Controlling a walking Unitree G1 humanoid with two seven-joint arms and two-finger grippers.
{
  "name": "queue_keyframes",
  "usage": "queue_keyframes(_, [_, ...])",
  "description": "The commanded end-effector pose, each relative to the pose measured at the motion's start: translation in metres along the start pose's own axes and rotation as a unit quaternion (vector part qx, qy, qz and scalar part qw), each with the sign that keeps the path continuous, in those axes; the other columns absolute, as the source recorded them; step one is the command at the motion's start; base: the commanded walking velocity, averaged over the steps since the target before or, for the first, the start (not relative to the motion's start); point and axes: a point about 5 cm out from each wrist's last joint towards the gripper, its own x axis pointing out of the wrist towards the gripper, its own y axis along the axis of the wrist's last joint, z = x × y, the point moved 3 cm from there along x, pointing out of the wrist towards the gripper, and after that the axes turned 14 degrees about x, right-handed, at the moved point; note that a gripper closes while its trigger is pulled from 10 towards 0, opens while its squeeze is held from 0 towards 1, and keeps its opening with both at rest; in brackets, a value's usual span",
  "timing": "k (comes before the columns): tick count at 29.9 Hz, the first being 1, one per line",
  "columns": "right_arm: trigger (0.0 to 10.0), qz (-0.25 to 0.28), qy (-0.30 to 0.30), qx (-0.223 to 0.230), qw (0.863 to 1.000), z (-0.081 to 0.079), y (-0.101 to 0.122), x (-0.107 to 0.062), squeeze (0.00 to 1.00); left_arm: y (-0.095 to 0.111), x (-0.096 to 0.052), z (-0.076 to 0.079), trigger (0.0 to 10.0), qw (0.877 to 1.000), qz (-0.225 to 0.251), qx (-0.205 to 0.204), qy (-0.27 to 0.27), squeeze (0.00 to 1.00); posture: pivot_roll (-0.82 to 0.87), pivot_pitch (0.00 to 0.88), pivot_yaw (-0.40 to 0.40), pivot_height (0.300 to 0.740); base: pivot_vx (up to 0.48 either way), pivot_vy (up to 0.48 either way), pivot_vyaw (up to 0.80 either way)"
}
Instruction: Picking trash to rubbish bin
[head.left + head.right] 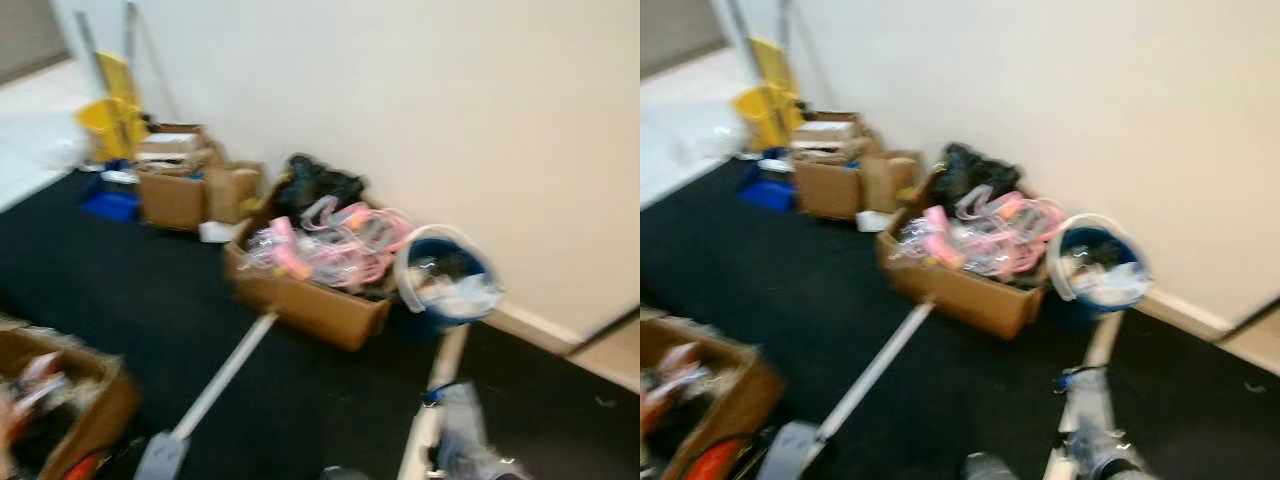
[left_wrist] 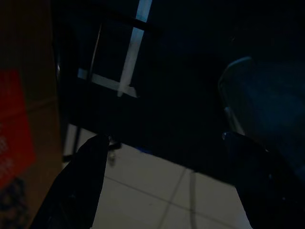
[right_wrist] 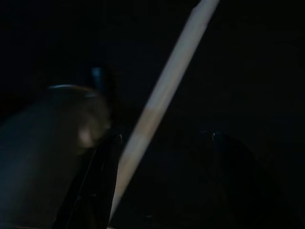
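Observation:
A blue rubbish bin with a white handle stands against the wall, holding pale trash. To its left an open cardboard box is heaped with pink and clear plastic trash; a black bag sits behind it. In the left wrist view my left gripper hangs open where dark carpet meets pale tiles, its fingers wide apart and holding nothing. The right wrist view is very dark. There my right gripper shows two faint fingers standing apart, and a pale strip of floor tape crosses the view.
Two pale tape strips run along the black carpet, one of them near the bin. A cardboard box of clutter sits at the near left. More boxes and a yellow mop bucket stand further along the wall.

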Motion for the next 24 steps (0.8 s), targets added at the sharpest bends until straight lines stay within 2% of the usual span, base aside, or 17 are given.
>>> queue_keyframes(1, [10.0,0.0,0.0,-0.016,1.0,0.0,0.002,0.0,0.0,-0.004,-0.001,0.012,10.0,1.0,-0.007,0.002,-0.015,0.0,0.06,0.018,-0.004,0.74,0.0,0.0,-0.8])
queue_keyframes(7, [10.0,0.002,0.032,-0.042,0.999,-0.022,0.006,0.0,0.0,0.0,-0.001,0.018,10.0,1.0,0.0,0.008,-0.016,0.0,0.06,0.012,-0.012,0.74,0.0,0.0,-0.8])
queue_keyframes(10, [10.0,-0.011,0.071,-0.104,0.992,-0.042,0.0,0.0,0.0,0.014,0.001,0.015,10.0,1.0,0.019,0.017,0.001,0.0,0.06,0.011,-0.014,0.74,0.0,0.0,-0.8])
queue_keyframes(12, [10.0,-0.018,0.083,-0.138,0.987,-0.046,-0.004,0.0,0.0,0.02,0.002,0.012,10.0,0.999,0.029,0.026,0.01,0.0,0.06,0.013,-0.011,0.74,0.0,0.0,-0.8])
queue_keyframes(14, [10.0,-0.02,0.085,-0.147,0.985,-0.047,-0.005,-0.001,0.0,0.022,0.002,0.011,10.0,0.999,0.033,0.03,0.014,0.0,0.05,0.014,-0.006,0.74,0.0,0.0,-0.8])
queue_keyframes(15, [10.0,-0.021,0.086,-0.158,0.983,-0.047,-0.006,-0.001,0.0,0.026,0.002,0.007,10.0,0.998,0.038,0.05,0.03,0.0,0.05,0.014,-0.006,0.74,0.0,0.0,-0.8])
queue_keyframes(18, [10.0,-0.022,0.089,-0.16,0.983,-0.046,-0.007,-0.001,0.0,0.031,0.0,-0.029,10.0,0.983,0.031,0.111,0.141,0.0,0.04,0.018,-0.005,0.74,0.0,0.0,-0.8])
queue_keyframes(19, [10.0,-0.023,0.089,-0.161,0.983,-0.046,-0.007,-0.001,0.0,0.034,-0.001,-0.042,10.0,0.981,0.034,0.087,0.171,0.0,0.04,0.019,-0.007,0.74,0.0,0.0,-0.8])
queue_keyframes(20, [10.0,-0.023,0.089,-0.161,0.983,-0.046,-0.007,-0.001,0.0,0.034,-0.001,-0.042,10.0,0.981,0.034,0.087,0.171,0.0,0.04,0.019,-0.007,0.74,0.0,0.0,-0.8])
queue_keyframes(21, [10.0,-0.023,0.09,-0.163,0.982,-0.046,-0.007,-0.001,0.0,0.039,-0.001,-0.043,10.0,0.986,0.048,0.014,0.161,0.0,0.04,0.023,-0.011,0.74,0.0,0.0,-0.8])
queue_keyframes(22, [10.0,-0.023,0.09,-0.163,0.982,-0.046,-0.007,-0.001,0.0,0.039,-0.001,-0.043,10.0,0.986,0.048,0.014,0.161,0.0,0.04,0.023,-0.011,0.74,0.0,0.0,-0.8])
queue_keyframes(23, [10.0,-0.024,0.09,-0.164,0.982,-0.046,-0.007,-0.001,0.0,0.042,0.0,-0.043,10.0,0.987,0.054,-0.012,0.154,0.0,0.04,0.023,-0.011,0.74,0.0,0.0,-0.8])
queue_keyframes(24, [10.0,-0.024,0.091,-0.167,0.982,-0.046,-0.008,-0.001,0.0,0.056,0.003,-0.019,10.0,0.98,0.092,-0.17,0.054,0.0,0.04,0.023,-0.011,0.74,0.0,0.0,-0.8])
